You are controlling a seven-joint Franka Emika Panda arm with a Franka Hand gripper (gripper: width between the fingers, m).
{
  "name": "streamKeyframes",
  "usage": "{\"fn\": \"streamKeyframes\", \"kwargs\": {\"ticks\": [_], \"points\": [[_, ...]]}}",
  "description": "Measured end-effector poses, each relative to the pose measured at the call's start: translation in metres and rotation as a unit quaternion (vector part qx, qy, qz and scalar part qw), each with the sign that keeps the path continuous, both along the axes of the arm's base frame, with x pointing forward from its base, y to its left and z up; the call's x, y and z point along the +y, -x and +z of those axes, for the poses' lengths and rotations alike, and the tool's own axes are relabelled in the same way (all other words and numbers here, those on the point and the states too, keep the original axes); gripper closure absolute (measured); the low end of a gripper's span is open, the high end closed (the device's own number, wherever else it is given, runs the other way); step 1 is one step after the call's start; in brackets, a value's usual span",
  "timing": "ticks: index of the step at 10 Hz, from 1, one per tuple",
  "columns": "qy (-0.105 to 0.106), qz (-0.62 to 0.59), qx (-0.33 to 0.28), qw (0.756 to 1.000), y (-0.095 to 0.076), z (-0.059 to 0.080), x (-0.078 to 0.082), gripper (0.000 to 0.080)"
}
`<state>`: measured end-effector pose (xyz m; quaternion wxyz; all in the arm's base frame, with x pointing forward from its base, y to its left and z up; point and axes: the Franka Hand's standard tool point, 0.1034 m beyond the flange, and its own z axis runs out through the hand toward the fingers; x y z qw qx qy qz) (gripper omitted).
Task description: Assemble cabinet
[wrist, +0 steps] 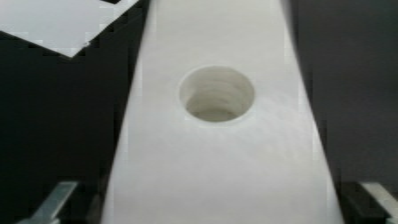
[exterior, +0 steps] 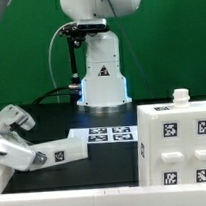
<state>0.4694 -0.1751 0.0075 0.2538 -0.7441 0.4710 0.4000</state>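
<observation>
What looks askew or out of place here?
One loose panel lies slanted at the exterior view's left, between the fingers of the gripper, apart from the cabinet on the right. Nothing looks damaged or spilled.

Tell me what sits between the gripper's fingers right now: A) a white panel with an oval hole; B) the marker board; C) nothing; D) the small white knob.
A: the wrist view shows the white panel with its oval hole lying between the fingers of the gripper, while the knob stands on the cabinet box.
</observation>
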Motion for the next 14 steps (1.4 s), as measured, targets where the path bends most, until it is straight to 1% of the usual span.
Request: {"fn": "streamKeyframes", "kwargs": {"ticks": [3,4,6,7,8,9,10,11,12,13,14], "points": [[0.0,0.0,0.0,1.0,0.0,0.0,0.0,0.0241],[-0.002,0.006,-0.002,1.0,-0.005,0.011,0.004,0.0241],[0.011,0.032,-0.046,0.998,-0.026,0.053,0.01,0.0241],[0.045,0.022,-0.077,0.996,-0.034,0.06,0.014,0.0241],[0.071,-0.007,-0.082,0.994,-0.025,0.055,0.017,0.0241],[0.097,-0.009,-0.094,0.991,-0.024,0.053,0.016,0.0241],[0.131,0.001,-0.12,0.984,-0.033,0.057,0.018,0.0241],[0.149,0.045,-0.133,0.979,-0.038,0.073,0.025,0.0241],[0.185,0.072,-0.167,0.966,-0.054,0.088,0.029,0.0239],[0.213,0.109,-0.196,0.951,-0.061,0.104,0.035,0.0239],[0.235,0.139,-0.222,0.936,-0.065,0.117,0.045,0.0239]]}}
